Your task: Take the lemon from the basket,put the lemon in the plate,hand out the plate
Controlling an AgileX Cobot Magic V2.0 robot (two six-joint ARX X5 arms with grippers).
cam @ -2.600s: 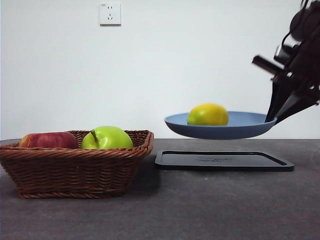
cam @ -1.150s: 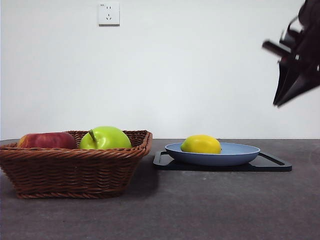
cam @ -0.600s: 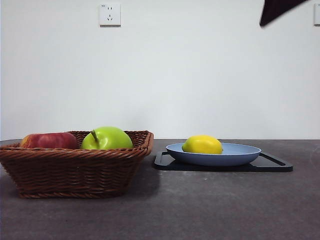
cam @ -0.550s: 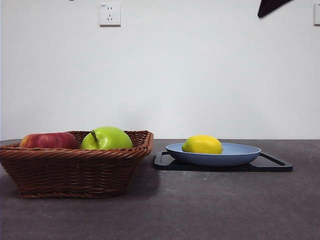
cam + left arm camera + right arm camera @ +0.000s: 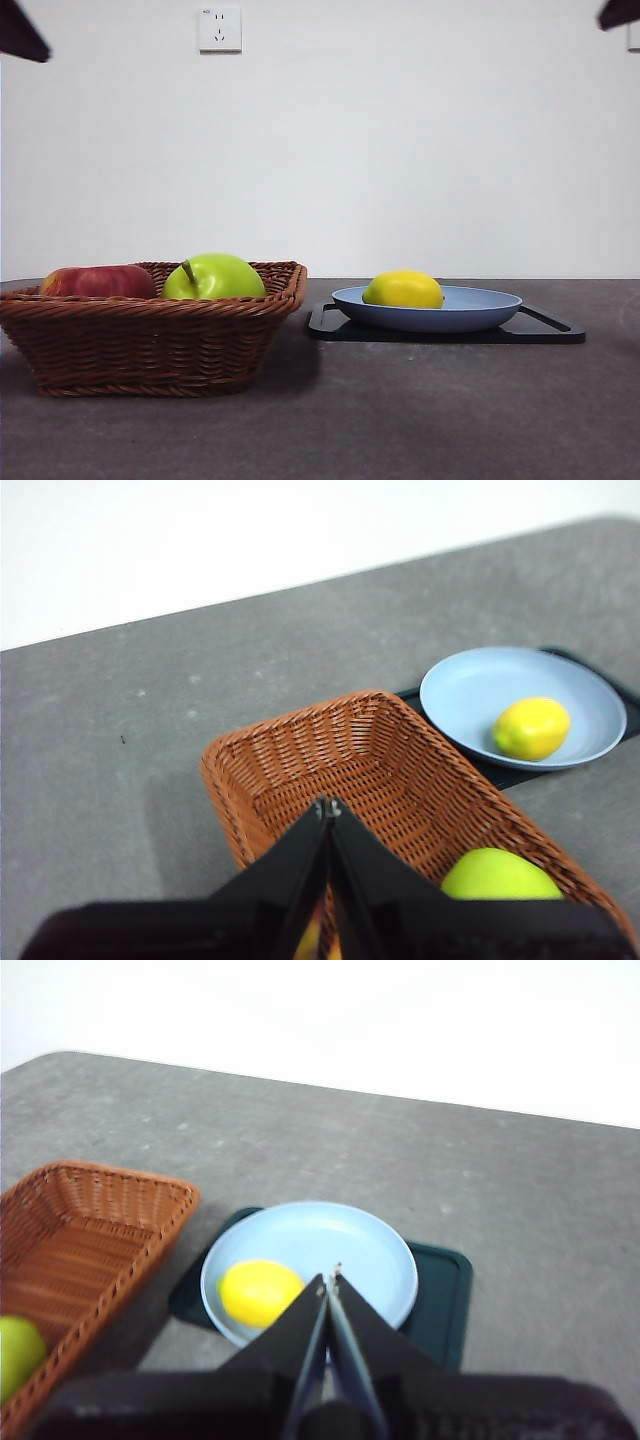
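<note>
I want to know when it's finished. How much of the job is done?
The lemon is out of the basket and lies in the plate, which rests on the black tray. Both grippers, left and right, are shut, raised and hold nothing. No step is in hand.

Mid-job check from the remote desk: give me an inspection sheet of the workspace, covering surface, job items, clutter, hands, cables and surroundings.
Surface: dark grey table, matte and speckled.
Lemon: lying in the plate, off-centre toward the basket side.
Plate: light blue, resting on the black tray.
Basket: brown wicker, beside the tray; no lemon in it.
Clutter: green apple and red apple in the basket.
Left hand: shut, empty, raised above the basket.
Right hand: shut, empty, raised above the plate.
Cables: nothing seen.
Surroundings: white wall with a wall socket.
</note>
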